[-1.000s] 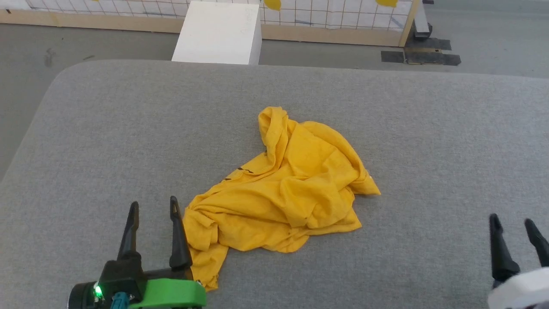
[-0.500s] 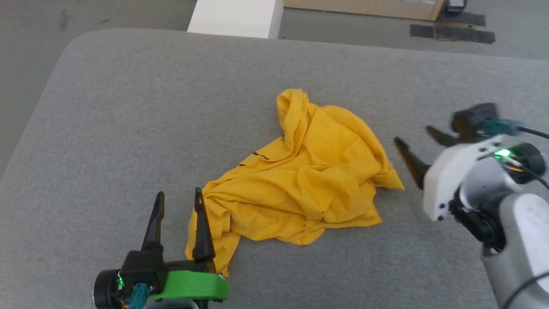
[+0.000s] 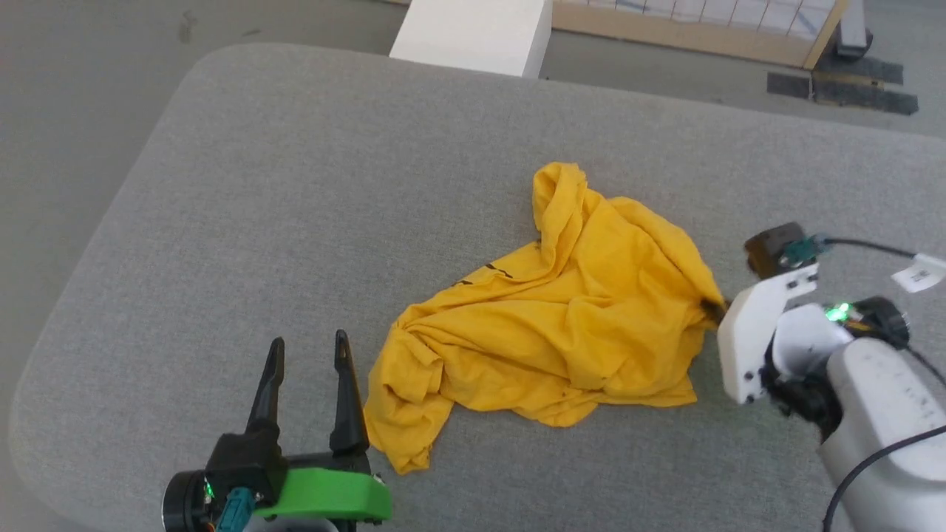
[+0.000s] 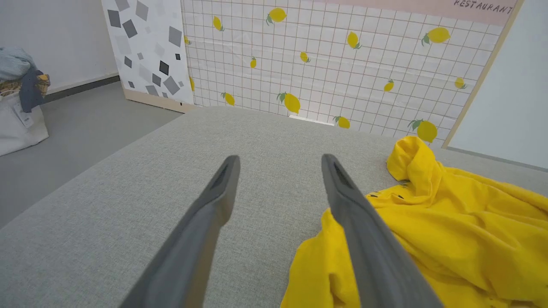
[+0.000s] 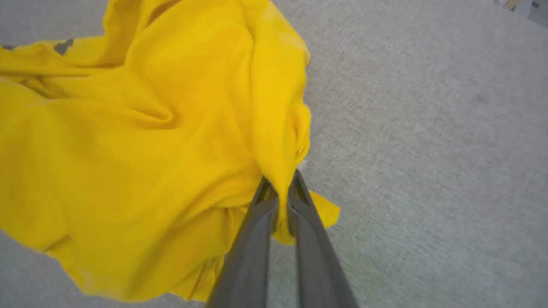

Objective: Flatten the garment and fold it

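The yellow shirt [image 3: 562,325] lies in a crumpled heap on the grey table [image 3: 295,185], a bit to the right of the middle. It is not flat. It has lots of folds, and one lump of cloth stands up at the far end. A few small black stripes peek out on its left side.

The right tool [image 3: 713,306] is at the right edge of the shirt. Its two dark fingers are squeezed together and pinch a fold of yellow cloth. In the right wrist view the right tool [image 5: 280,179] has the shirt [image 5: 150,128] bunched up at its tips, and a small yellow corner pokes out past the fingers over the table [image 5: 428,128].

The left tool [image 3: 308,340] is near the front of the table, just beside the near left corner of the shirt. Its fingers are spread wide apart and hold nothing. I cannot tell if one finger touches the cloth. In the left wrist view the left tool [image 4: 279,157] points across the table [image 4: 150,192], and the shirt [image 4: 449,231] sits by its right finger.

Behind the table a white box [image 3: 473,29] stands on the grey floor [image 3: 74,111]. A wall [image 4: 321,64] with little yellow lemons is farther back.
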### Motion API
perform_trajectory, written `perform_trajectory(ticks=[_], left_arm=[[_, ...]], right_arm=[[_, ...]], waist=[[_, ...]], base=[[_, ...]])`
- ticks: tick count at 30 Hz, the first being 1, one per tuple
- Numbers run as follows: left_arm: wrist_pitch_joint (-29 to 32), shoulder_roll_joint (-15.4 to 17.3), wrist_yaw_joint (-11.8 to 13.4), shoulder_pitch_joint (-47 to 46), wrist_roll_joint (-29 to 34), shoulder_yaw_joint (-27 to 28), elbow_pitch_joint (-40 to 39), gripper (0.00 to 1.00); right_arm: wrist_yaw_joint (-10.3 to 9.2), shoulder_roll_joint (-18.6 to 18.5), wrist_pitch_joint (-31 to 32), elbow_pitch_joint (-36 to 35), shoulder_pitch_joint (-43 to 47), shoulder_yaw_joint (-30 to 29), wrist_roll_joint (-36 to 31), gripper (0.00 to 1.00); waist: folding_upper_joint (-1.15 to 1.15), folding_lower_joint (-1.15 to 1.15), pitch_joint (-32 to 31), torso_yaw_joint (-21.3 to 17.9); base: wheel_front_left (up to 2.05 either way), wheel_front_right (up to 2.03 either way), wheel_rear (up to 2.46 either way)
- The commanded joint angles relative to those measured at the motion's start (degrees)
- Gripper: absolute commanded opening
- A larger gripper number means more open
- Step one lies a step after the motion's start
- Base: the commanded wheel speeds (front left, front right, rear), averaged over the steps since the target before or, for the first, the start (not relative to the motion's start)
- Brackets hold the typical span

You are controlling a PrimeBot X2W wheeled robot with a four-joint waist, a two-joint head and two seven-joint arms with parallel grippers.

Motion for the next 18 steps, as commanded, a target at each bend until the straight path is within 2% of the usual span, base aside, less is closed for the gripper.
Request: perform_trajectory(ticks=[1,6,12,15,18], left_arm=[[-0.3,-0.3,-0.6,0.8,0.4,0.2,0.1,1.00],[-0.3,-0.5,-1.5,1.2,0.0,-0.3,0.0,1.00],[-0.3,-0.7,-2.4,0.5,-0.3,-1.9,0.3,1.00],[-0.3,-0.7,-2.5,-0.1,-0.7,-2.9,0.9,1.00],[-0.3,-0.7,-2.1,-0.9,-1.5,-4.0,1.1,1.00]], right_arm=[[-0.08,-1.0,-0.5,-0.4,-2.1,-0.9,0.7,0.00],[-0.08,-6.4,-0.8,-2.3,-6.7,-4.9,-0.2,0.00],[-0.08,-14.9,-3.2,-0.8,-14.0,-7.5,-6.2,0.00],[-0.08,-16.2,-4.7,2.6,-15.8,-8.6,-8.2,0.00],[-0.08,-15.5,-5.0,6.3,-15.8,-9.7,-9.5,0.00]], waist=[[0.00,0.00,-1.2,0.0],[0.00,0.00,-1.3,0.1],[0.00,0.00,1.0,1.5],[0.00,0.00,2.5,2.4],[0.00,0.00,4.0,3.0]], base=[[0.00,0.00,0.00],[0.00,0.00,0.00],[0.00,0.00,0.00],[0.00,0.00,0.00],[0.00,0.00,0.00]])
